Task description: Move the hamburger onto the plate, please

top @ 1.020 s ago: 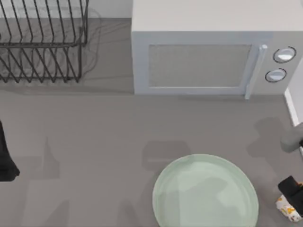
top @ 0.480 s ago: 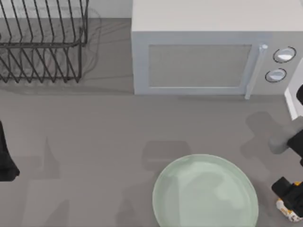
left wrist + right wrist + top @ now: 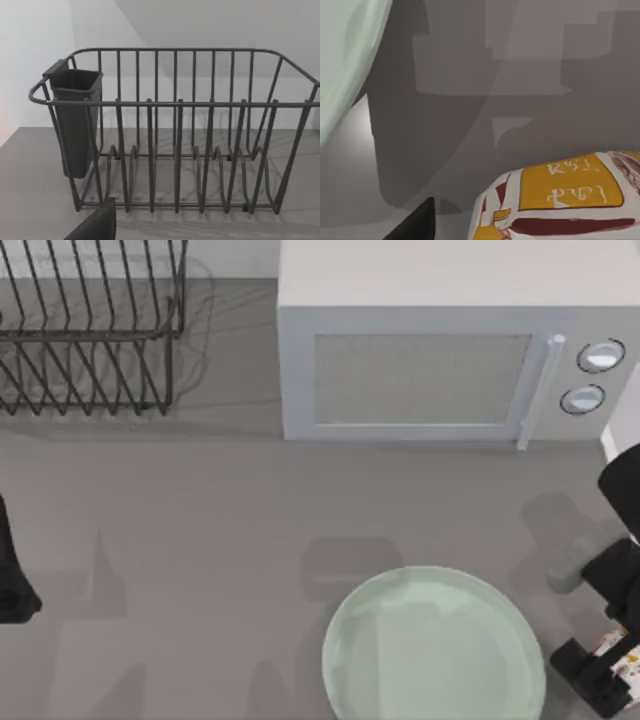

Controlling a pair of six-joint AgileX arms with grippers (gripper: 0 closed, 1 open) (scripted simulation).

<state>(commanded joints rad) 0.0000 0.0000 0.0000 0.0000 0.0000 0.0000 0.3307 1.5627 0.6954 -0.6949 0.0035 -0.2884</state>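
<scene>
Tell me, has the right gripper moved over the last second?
Yes. In the top view the right gripper, open over the hamburger, has shifted left toward the plate, which has stayed put; its fingertips now nearly reach the rim.

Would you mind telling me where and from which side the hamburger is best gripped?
Probably across the hamburger's lumpy middle, from above: it is small, roundish and wrapped, with no handle. It sits by the table's right edge, right of the plate, and the right gripper is at it already. The left arm is parked at the left edge.
</scene>
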